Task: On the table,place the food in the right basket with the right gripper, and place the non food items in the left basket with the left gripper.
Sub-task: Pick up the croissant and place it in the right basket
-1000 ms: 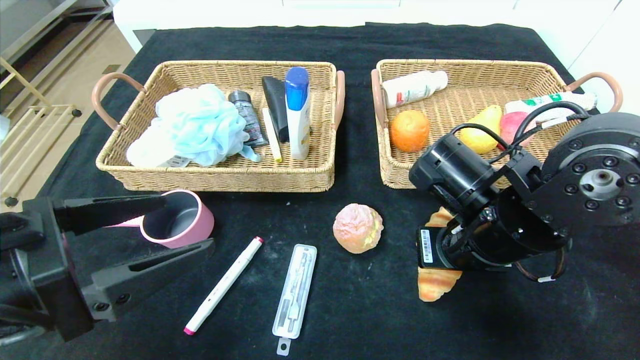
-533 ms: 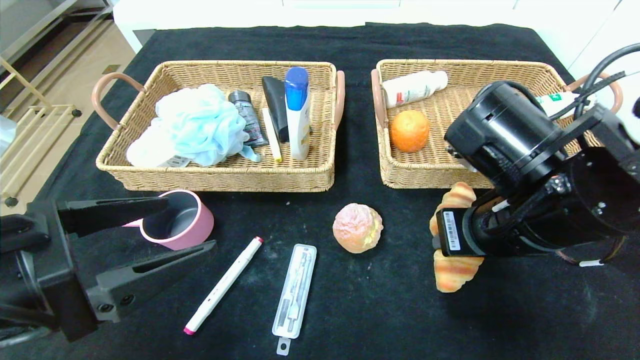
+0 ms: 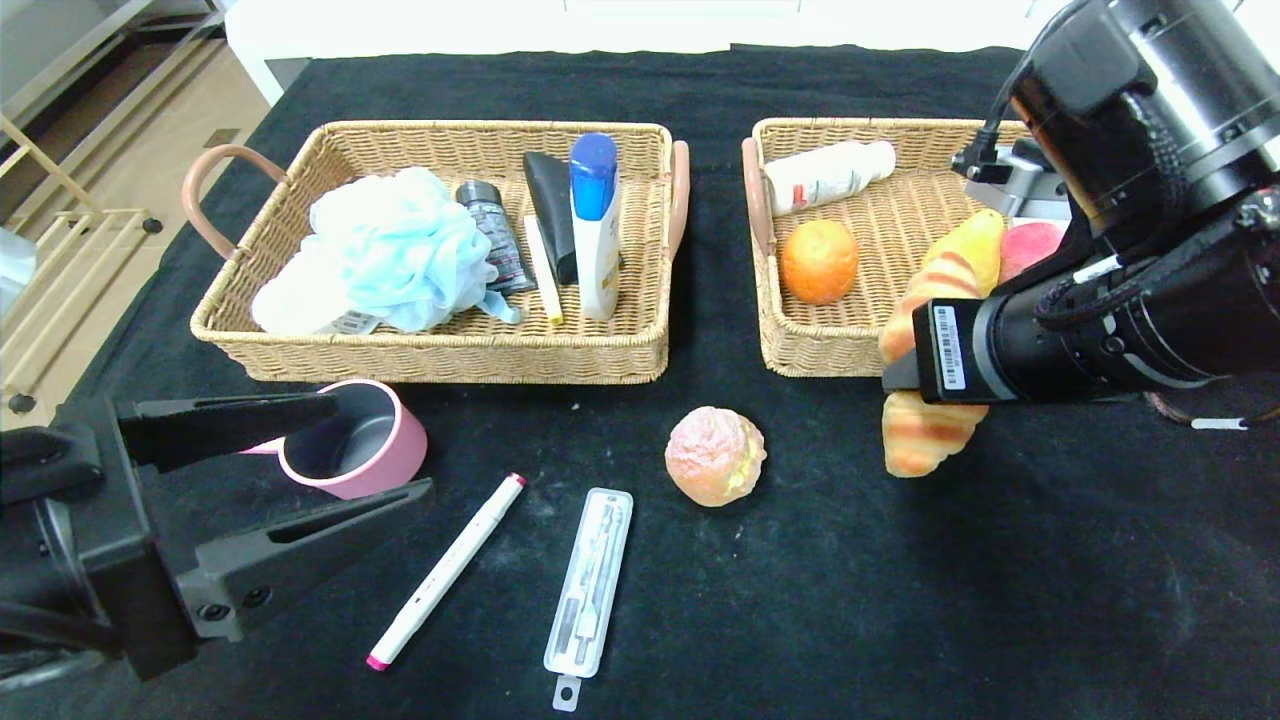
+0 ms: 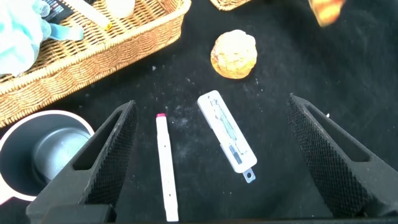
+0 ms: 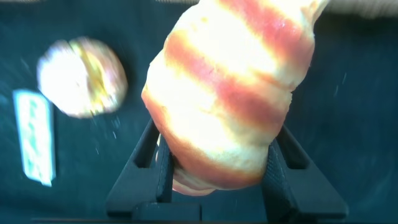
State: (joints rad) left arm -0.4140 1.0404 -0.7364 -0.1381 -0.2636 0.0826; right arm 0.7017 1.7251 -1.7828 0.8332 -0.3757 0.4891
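My right gripper (image 3: 905,365) is shut on a golden croissant (image 3: 925,365) and holds it in the air at the front edge of the right basket (image 3: 800,350). In the right wrist view the croissant (image 5: 230,93) fills the space between the jaws. A pink-yellow bun (image 3: 716,455) lies on the black table, also in the left wrist view (image 4: 234,55). My left gripper (image 3: 330,450) is open low at the front left, over a white marker (image 3: 447,568) and a clear flat case (image 3: 590,580). A pink cup (image 3: 355,440) stands beside it. The left basket (image 3: 450,350) holds non-food items.
The right basket holds an orange (image 3: 819,260), a pear (image 3: 975,240), a red apple (image 3: 1030,245) and a white bottle (image 3: 828,172). The left basket holds a blue loofah (image 3: 390,250), a blue-capped bottle (image 3: 595,225) and tubes. The table's right front is bare cloth.
My right gripper has lifted the croissant off the table and carried it up and back toward the right basket. The left arm has not moved.
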